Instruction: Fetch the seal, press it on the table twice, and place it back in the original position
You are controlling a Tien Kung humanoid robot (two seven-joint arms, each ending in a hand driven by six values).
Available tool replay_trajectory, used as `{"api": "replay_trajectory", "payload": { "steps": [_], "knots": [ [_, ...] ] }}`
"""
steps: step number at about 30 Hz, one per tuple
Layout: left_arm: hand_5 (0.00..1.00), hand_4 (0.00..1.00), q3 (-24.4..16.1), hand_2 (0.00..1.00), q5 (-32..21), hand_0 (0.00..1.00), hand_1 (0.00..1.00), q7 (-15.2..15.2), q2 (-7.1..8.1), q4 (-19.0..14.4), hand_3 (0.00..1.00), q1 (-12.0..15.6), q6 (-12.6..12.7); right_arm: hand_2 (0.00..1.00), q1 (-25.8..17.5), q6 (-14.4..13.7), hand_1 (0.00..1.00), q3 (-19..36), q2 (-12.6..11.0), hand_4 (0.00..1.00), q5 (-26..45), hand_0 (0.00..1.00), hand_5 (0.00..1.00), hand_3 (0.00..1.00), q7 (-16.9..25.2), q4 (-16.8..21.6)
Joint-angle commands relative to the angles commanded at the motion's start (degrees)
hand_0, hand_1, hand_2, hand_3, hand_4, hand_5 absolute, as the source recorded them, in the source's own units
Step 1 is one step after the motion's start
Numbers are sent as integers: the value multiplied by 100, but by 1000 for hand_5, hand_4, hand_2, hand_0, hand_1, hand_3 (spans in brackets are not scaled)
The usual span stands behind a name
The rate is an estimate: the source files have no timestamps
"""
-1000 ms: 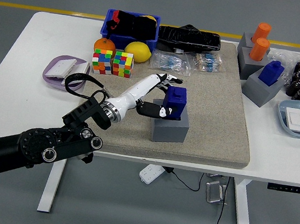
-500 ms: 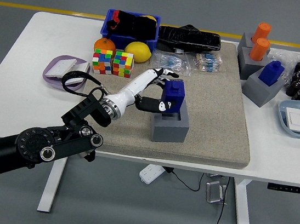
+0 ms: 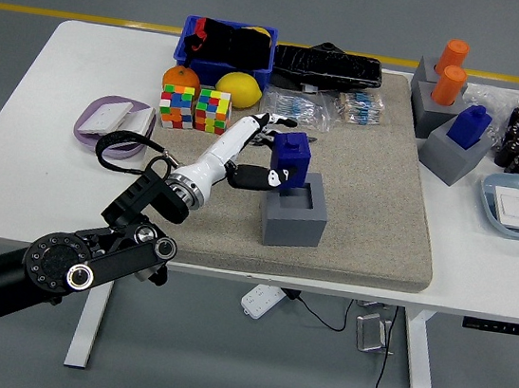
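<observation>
Now the blue seal (image 3: 292, 160) pinched in the left hand (image 3: 263, 152), just above its grey holder (image 3: 293, 214).

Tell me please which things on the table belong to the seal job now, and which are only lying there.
In use: blue seal, held by the left hand above its grey holder block; beige mat.

Lying about: Rubik's cubes, lemon, orange, blue bin, orange seals, purple tray.
</observation>
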Motion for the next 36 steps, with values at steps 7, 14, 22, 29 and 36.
{"api": "replay_trajectory", "payload": {
  "steps": [7, 14, 22, 29, 36],
  "knots": [
    [2, 584, 17, 462, 70, 811, 549, 53, 58, -170, 817, 103, -16, 731, -6, -3, 746, -1, -9, 841, -16, 884, 522, 738, -3, 0],
    [2, 589, 99, 460, 145, 811, 549, -5, 15, 9, 819, 152, 12, 732, 17, 0, 746, -60, 1, 842, -6, 885, 521, 738, 3, 0],
    [2, 596, 212, 461, 1, 813, 550, -84, -30, 83, 822, 139, 18, 732, 15, 0, 746, -100, -20, 841, -20, 885, 522, 738, -2, 0],
    [2, 593, 256, 460, -47, 812, 546, -84, -77, -24, 822, 116, 3, 732, 7, 2, 746, -123, -27, 841, -12, 885, 521, 738, 3, 0],
    [2, 592, 298, 459, -72, 812, 546, -114, -131, 40, 822, 76, 14, 732, 8, 3, 746, -150, -31, 841, 8, 884, 521, 738, 7, 0]
  ]
}}
